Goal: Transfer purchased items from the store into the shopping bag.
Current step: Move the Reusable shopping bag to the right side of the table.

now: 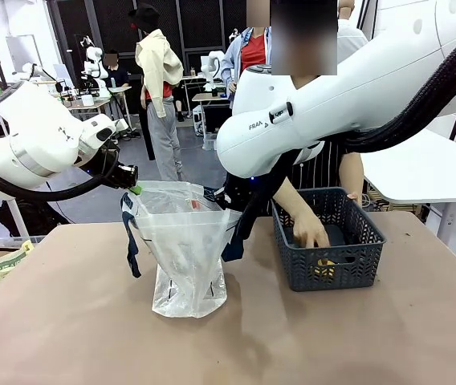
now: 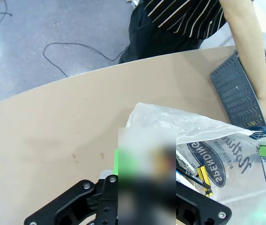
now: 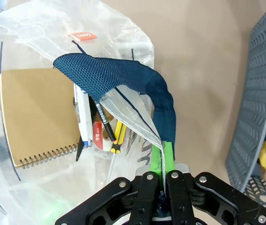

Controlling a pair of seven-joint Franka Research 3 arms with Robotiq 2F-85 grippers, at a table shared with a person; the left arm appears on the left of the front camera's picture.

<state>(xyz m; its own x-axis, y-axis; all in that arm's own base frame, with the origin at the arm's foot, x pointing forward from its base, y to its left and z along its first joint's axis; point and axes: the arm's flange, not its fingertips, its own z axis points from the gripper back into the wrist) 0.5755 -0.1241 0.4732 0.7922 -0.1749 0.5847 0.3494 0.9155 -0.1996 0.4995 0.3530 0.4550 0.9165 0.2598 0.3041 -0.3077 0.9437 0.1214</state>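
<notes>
Now left gripper (image 1: 133, 188) and right gripper (image 3: 163, 149) pinch the shopping bag's (image 1: 188, 249) rim open; beside the bag a person's hand (image 1: 312, 234) picks in the basket (image 1: 334, 271); next probably means holding steady.

left gripper (image 1: 134, 189) reaches in from the left, right gripper (image 3: 164, 157) from the right; both jaws pinched tight.

The translucent crinkly plastic shopping bag (image 1: 188, 249) stands left of the dark grey lattice plastic basket (image 1: 332, 269), both on the brown table (image 1: 51, 321). A tan spiral-bound notebook (image 3: 34, 112) lies inside the bag, pens (image 3: 84, 119) beside it.
</notes>
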